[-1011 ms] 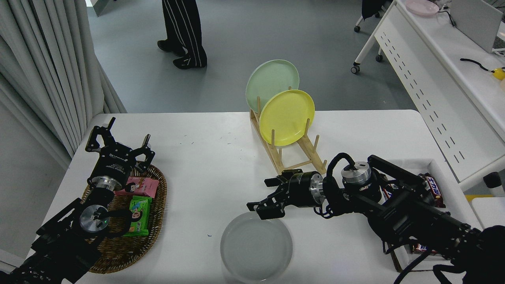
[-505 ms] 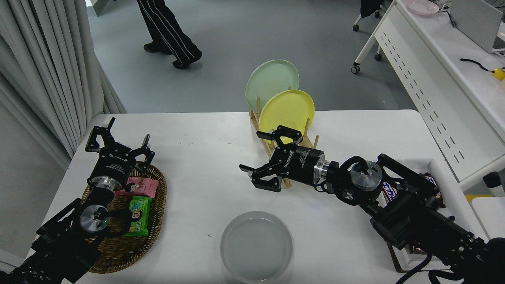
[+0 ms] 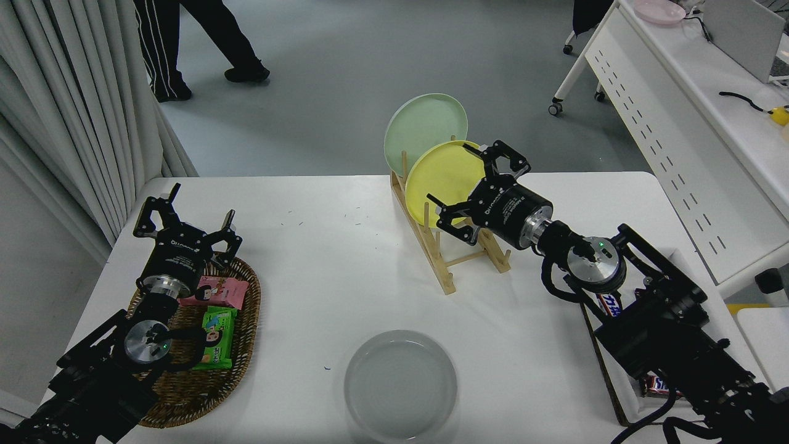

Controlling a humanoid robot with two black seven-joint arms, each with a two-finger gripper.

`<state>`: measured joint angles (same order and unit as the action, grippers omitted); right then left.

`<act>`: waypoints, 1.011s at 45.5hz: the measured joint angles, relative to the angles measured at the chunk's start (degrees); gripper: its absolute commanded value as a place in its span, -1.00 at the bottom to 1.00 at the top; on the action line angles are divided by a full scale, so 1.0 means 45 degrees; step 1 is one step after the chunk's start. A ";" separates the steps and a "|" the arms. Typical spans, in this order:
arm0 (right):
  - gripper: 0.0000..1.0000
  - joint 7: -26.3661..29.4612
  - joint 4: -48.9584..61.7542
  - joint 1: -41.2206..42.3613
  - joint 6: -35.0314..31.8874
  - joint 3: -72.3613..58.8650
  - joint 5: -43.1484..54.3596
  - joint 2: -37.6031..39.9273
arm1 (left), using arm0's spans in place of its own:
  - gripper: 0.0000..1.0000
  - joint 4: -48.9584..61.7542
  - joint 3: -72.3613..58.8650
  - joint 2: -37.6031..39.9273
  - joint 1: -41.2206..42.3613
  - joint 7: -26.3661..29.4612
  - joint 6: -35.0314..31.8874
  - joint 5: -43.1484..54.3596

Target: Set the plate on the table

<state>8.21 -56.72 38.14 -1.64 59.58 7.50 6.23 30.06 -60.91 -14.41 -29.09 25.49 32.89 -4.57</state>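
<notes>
The light grey plate (image 3: 400, 385) lies flat on the white table (image 3: 327, 246) near its front edge. My right gripper (image 3: 471, 185) is open and empty, raised in front of the yellow plate (image 3: 444, 179) that stands in the wooden rack (image 3: 447, 259), its jaws spread around that plate's right part. The pale green plate (image 3: 422, 123) stands behind the yellow one. My left gripper (image 3: 185, 219) is open and parked at the lower left over the wicker basket (image 3: 237, 364).
The basket holds snack packets (image 3: 216, 336). A white tray (image 3: 619, 382) with chocolate bars sits under my right arm at the right. A person's legs (image 3: 185, 43) move across the floor at the top left. A white desk (image 3: 678, 123) stands at the right.
My right gripper has left the grey plate at the front, risen and swung back and right to the yellow plate in the rack. The person has walked left.
</notes>
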 measured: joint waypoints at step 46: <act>1.00 -0.6012 0.1712 -0.2586 -0.0330 0.2333 0.3967 -0.0469 | 1.00 0.0000 0.0000 0.0000 0.0000 0.0000 -0.0001 0.0000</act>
<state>-18.84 -49.02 26.50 -3.12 70.08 25.35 4.12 30.06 -60.91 -14.41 -29.09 25.49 32.88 -4.57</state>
